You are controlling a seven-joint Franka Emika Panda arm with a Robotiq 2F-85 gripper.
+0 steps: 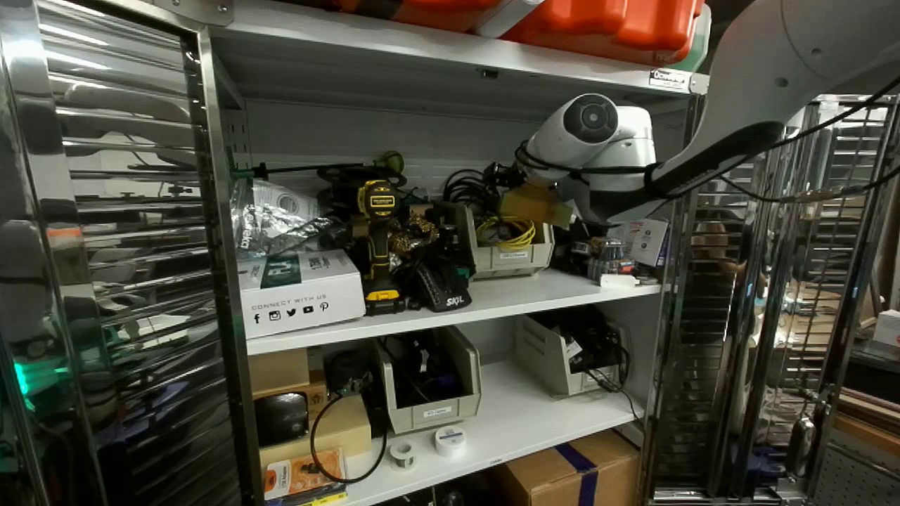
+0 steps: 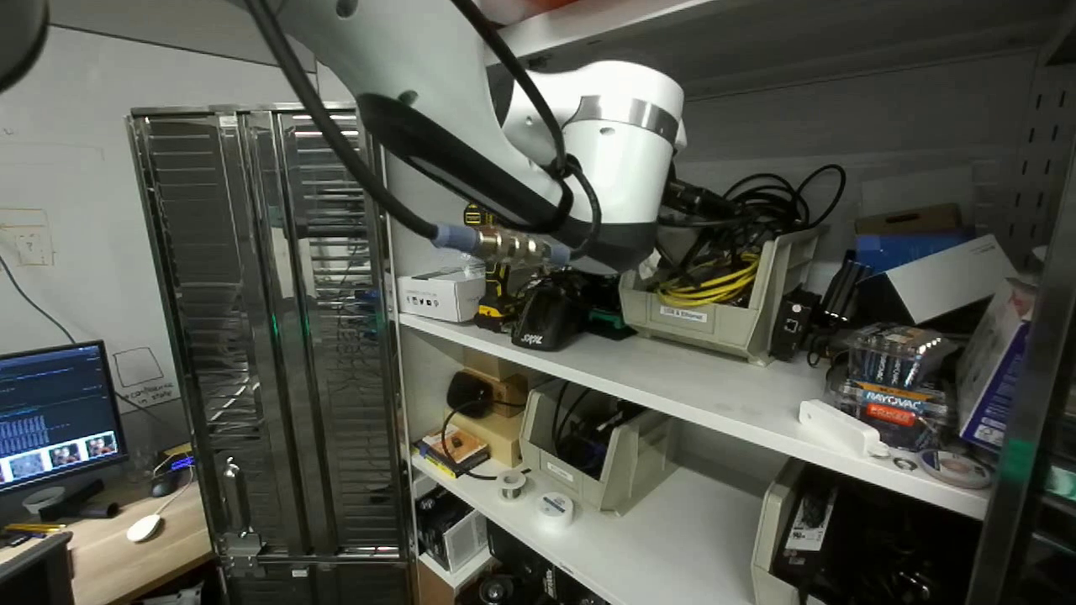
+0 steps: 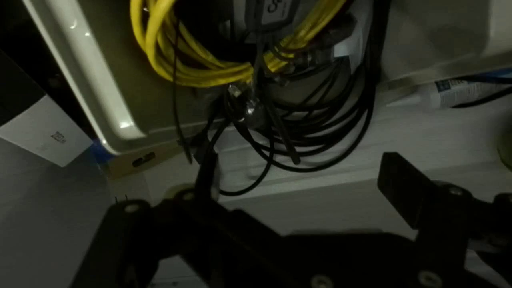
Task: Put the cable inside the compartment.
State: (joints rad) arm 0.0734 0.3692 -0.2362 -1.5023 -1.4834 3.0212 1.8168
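The compartment, a cream open-topped bin with a front label, stands on the upper shelf in both exterior views (image 1: pixel 511 265) (image 2: pixel 706 329); its rim and wall show in the wrist view (image 3: pixel 102 86). A yellow cable coil (image 3: pixel 188 74) lies inside. A coil of black cable (image 3: pixel 320 166) loops out past the bin's edge, also in both exterior views (image 1: pixel 465 184) (image 2: pixel 794 195). My gripper (image 3: pixel 302 174) is open, with nothing between its fingers, close to this black coil. One black loop passes by the left fingertip; I cannot tell whether they touch.
A white printed carton (image 1: pixel 302 292), a yellow-black drill (image 1: pixel 380 211) and a SKIL tool (image 1: pixel 441 284) stand beside the bin. Battery packs (image 2: pixel 893 395) sit on the shelf's other side. Two more cream bins (image 1: pixel 434 416) (image 1: pixel 562 362) hold dark items below. A shelf (image 1: pixel 450 42) runs overhead.
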